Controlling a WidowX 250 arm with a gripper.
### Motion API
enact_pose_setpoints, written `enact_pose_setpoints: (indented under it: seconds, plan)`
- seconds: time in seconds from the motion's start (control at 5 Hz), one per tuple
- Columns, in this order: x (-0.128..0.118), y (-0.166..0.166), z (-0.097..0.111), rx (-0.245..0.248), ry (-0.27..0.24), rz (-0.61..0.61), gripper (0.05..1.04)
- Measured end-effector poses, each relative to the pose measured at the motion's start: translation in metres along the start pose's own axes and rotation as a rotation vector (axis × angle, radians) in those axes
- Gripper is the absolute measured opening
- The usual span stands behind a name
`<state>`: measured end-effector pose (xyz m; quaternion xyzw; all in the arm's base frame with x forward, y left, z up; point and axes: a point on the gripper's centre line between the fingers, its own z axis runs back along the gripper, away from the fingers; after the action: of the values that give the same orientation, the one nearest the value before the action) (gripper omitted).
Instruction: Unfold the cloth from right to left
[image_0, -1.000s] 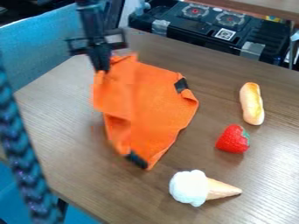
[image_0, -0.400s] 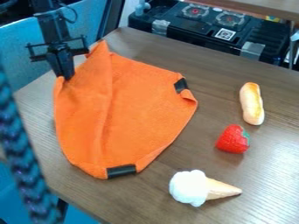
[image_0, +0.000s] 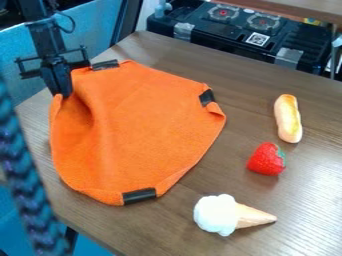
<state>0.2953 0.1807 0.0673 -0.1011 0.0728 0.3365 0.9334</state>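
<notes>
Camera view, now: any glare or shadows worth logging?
Camera view: pale sheen on the table toward the lower right; soft shadows by the strawberry and ice cream cone; a shaded hollow in the orange cloth beside the gripper.

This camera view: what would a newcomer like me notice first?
The big orange cloth jumps out first, spread on the table, with the black gripper holding its left edge. Right of it lie toy foods: a bread roll, a red strawberry and, lowest, an ice-cream cone.

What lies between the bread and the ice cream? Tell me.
The strawberry lies between the bread and the ice cream in the camera view.
</notes>
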Motion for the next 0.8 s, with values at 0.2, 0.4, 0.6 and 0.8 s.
enact_pose_setpoints:
  seconds: [0.2,0.4,0.6,0.8]
  plan:
    - [-0.002,0.009,0.001,-0.005,0.016,0.027,0.056]
    - [-0.004,0.015,-0.001,-0.005,0.019,0.035,0.056]
    - [-0.007,0.021,0.01,0.007,-0.042,0.03,0.056]
    - [-0.016,0.03,0.015,0.012,-0.08,0.035,0.056]
